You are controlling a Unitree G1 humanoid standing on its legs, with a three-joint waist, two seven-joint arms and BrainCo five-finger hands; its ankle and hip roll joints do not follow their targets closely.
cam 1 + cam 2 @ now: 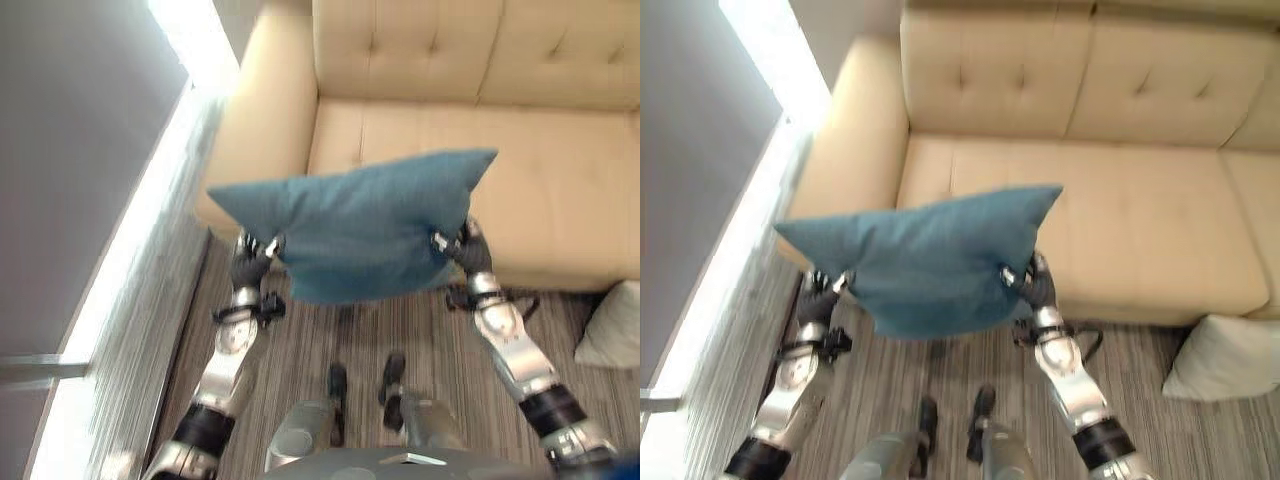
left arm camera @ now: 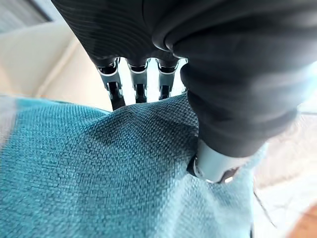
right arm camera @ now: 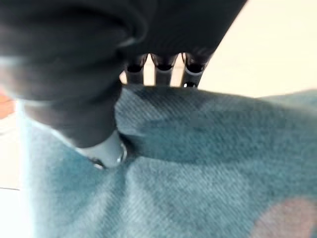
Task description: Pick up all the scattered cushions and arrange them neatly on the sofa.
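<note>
I hold a teal cushion (image 1: 355, 225) in the air between both hands, in front of the beige sofa (image 1: 560, 190) near its left armrest. My left hand (image 1: 252, 258) pinches the cushion's left lower edge; in the left wrist view its thumb (image 2: 218, 163) presses into the teal cloth (image 2: 89, 178) with the fingers behind it. My right hand (image 1: 462, 248) grips the right edge; the right wrist view has its thumb (image 3: 99, 144) dug into the fabric (image 3: 208, 168). A pale cushion (image 1: 1225, 360) lies on the floor at the right by the sofa front.
The sofa's left armrest (image 1: 845, 140) stands beside a grey wall with a bright strip (image 1: 130, 250) along its base. Striped carpet (image 1: 330, 340) covers the floor under the held cushion. The sofa seat (image 1: 1140, 210) is bare.
</note>
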